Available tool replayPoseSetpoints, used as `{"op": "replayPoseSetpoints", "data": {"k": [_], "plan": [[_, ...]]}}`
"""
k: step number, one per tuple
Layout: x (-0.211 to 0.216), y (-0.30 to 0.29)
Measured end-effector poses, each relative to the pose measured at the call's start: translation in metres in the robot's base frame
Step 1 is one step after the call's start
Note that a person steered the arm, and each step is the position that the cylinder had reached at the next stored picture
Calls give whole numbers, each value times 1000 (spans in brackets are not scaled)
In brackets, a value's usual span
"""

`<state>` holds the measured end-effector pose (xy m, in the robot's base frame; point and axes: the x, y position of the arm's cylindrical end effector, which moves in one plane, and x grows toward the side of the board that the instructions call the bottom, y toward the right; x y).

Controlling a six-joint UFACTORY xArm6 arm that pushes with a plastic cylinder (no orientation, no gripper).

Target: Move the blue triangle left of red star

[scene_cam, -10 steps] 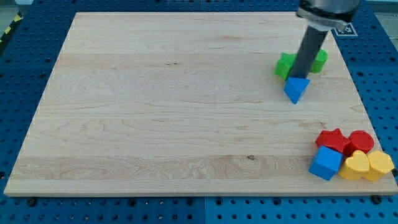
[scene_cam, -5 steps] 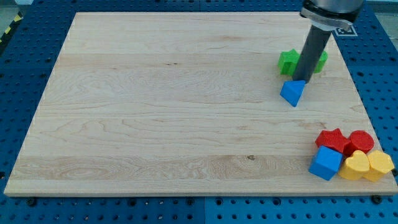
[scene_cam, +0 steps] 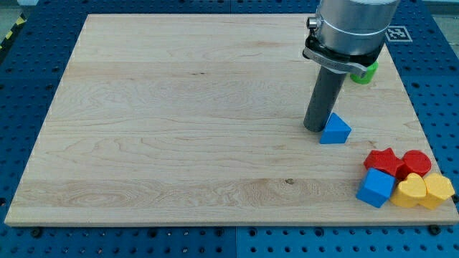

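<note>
The blue triangle (scene_cam: pixel 336 130) lies on the wooden board (scene_cam: pixel 179 107) at the right, up and to the left of the red star (scene_cam: pixel 383 161). My tip (scene_cam: pixel 314 128) rests on the board right against the triangle's left side. The rod rises from it to the arm's grey body at the view's top. The red star sits in a cluster at the board's lower right corner.
The cluster also holds a red block (scene_cam: pixel 416 163), a blue cube (scene_cam: pixel 376 188) and two yellow blocks (scene_cam: pixel 409 191) (scene_cam: pixel 438 189). A green block (scene_cam: pixel 365 72) shows partly behind the arm at the upper right.
The blue triangle has slid down the view towards the red star. My tip has gone from above the triangle to its left side, and the arm now hides most of the green blocks.
</note>
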<state>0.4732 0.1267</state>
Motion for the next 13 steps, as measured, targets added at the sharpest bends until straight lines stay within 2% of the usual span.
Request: {"op": "replayPoseSetpoints", "data": {"k": [1, 2, 6, 9, 12, 13], "plan": [[-19, 4], [-18, 35], [48, 46], [-13, 45], [3, 3], [18, 7]]}}
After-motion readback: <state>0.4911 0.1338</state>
